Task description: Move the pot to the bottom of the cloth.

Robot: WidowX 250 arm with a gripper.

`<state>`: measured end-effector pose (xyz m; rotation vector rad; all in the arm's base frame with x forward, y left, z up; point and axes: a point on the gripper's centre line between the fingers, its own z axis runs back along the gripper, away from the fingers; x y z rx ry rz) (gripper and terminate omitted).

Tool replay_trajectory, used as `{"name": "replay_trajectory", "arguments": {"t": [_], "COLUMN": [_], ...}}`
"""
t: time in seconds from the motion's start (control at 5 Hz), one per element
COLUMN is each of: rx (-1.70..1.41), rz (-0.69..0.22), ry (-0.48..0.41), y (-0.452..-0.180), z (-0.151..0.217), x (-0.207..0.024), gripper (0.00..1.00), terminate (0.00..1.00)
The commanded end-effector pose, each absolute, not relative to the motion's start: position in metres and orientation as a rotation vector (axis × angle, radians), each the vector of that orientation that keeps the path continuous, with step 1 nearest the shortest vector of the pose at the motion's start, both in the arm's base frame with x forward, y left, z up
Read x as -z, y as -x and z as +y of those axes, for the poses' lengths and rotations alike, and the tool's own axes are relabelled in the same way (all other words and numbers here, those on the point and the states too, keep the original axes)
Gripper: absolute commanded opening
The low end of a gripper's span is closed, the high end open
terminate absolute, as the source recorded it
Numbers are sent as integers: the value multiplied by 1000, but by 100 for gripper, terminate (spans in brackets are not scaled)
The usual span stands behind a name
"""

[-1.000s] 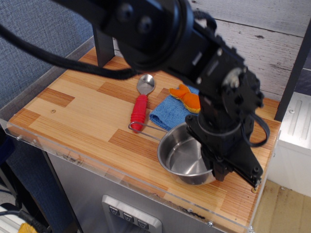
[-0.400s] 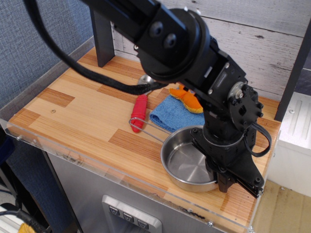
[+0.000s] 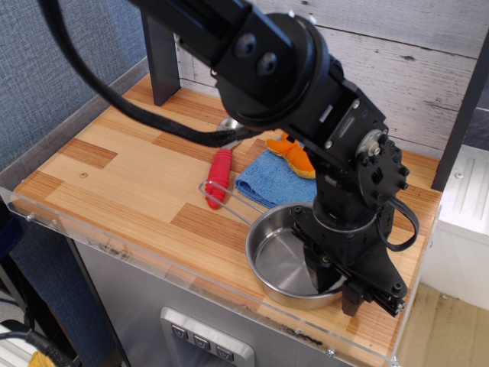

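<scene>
Pot [image 3: 279, 260] sits flat on the wooden desk [image 3: 122, 176], near the front edge and just in front of the cloth [image 3: 273, 180]. Its thin wire handle runs up and left, ending beside the red handle of the spoon [image 3: 218, 176].

Cloth lies toward the back right of the desk. The pot's far rim is at or just over the cloth's near edge; cannot tell whether they touch. An orange fish toy [image 3: 294, 153] rests on the cloth's far corner, partly hidden by the arm.

End effector [image 3: 336, 279] is down at the pot's right rim. One finger appears inside the bowl, the other outside. The black wrist blocks the contact, so I cannot tell whether it is clamped on the rim or loose.
</scene>
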<state>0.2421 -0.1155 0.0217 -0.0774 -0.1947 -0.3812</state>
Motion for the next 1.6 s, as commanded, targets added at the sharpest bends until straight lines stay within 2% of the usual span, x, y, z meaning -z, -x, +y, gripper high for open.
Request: {"name": "replay_trajectory", "arguments": {"t": [0.0, 0.2, 0.4, 0.8, 1.0, 1.4], "rx": [349, 346, 290, 163, 123, 123], "rz": [-262, -341, -346, -463, -531, -531], "ry": [116, 103, 121, 134, 149, 149], "y": [-244, -245, -247, -241, -241, -241], "z": [-102, -98, -89, -57, -51, -51], "x": [-48, -77, -110, -170, -180, -180], "gripper": [100, 100, 100, 100, 100, 100], "terminate": [0, 0, 0, 0, 0, 0]}}
